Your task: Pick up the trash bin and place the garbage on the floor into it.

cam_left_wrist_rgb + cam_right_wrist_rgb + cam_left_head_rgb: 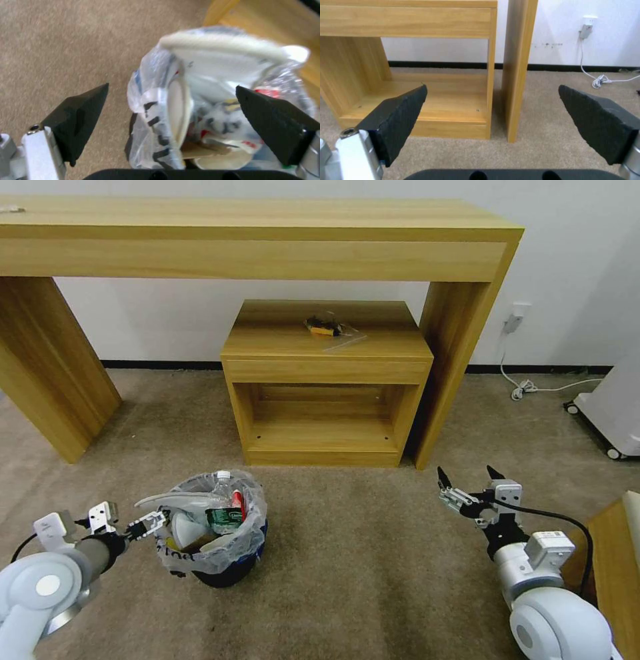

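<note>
My left arm reaches in from the lower left of the head view, forearm low and angled toward the frame's middle, bringing my left hand [148,525] up against the near rim of the trash bin [227,573]. The left wrist view shows that hand's two dark fingers [78,122] spread wide, one over bare carpet beside the bin and the other over the bin's mouth, closed on nothing; whether a fingertip touches the crinkled clear liner I cannot tell. The bin stands upright on the floor [360,567] in the lower left-centre of the head view, in front of a low wooden cabinet [327,380], and is heaped with garbage [217,510]: a clear bottle, a white slipper sticking out over the rim, red wrappers and a scrap of cardboard. My right arm comes in from the lower right of the head view, bent upward, with my right hand [471,481] raised above open carpet well apart from the bin. Its fingers [396,117] are also spread wide and hold nothing, pointing toward the cabinet and the leg of a tall wooden surface [460,367].
</note>
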